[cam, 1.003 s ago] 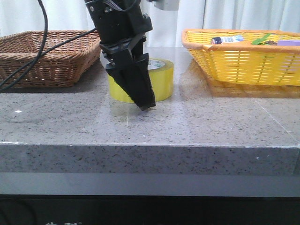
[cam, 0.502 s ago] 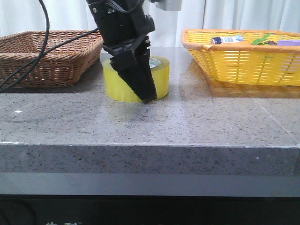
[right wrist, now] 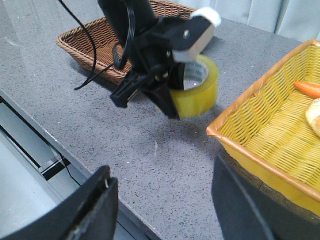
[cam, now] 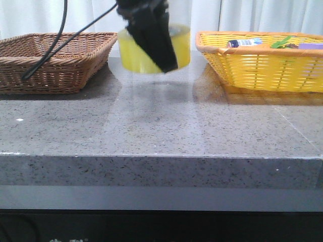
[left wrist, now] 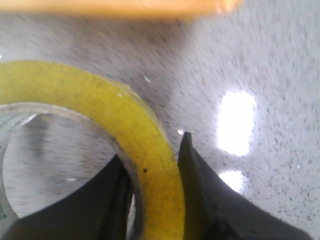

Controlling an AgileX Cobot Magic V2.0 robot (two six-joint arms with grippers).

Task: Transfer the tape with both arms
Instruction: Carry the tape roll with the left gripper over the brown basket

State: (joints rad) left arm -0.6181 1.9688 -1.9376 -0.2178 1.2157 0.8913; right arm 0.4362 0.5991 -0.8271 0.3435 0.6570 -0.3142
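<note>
The left pincer (left wrist: pixel 152 192) grips the tape (cam: pixel 154 48) by its wall, one tapered black finger inside the ring and one outside, as the left wrist view shows. From the front, that finger covers the middle of the glossy yellow-green roll, and the arm above is cut off. The roll hangs clear of the speckled grey stone bench (cam: pixel 161 131), between a brown wicker basket (cam: pixel 50 60) and a yellow woven basket (cam: pixel 262 60). The right wrist view shows the roll's pale inner rim; any print there is too small to read. The right pincer (right wrist: pixel 165 210) stands open and empty above the bench's near edge, its fingers blurred. That view shows an orange carrot (right wrist: pixel 307 89) in the yellow basket, probably cut off at the frame.
</note>
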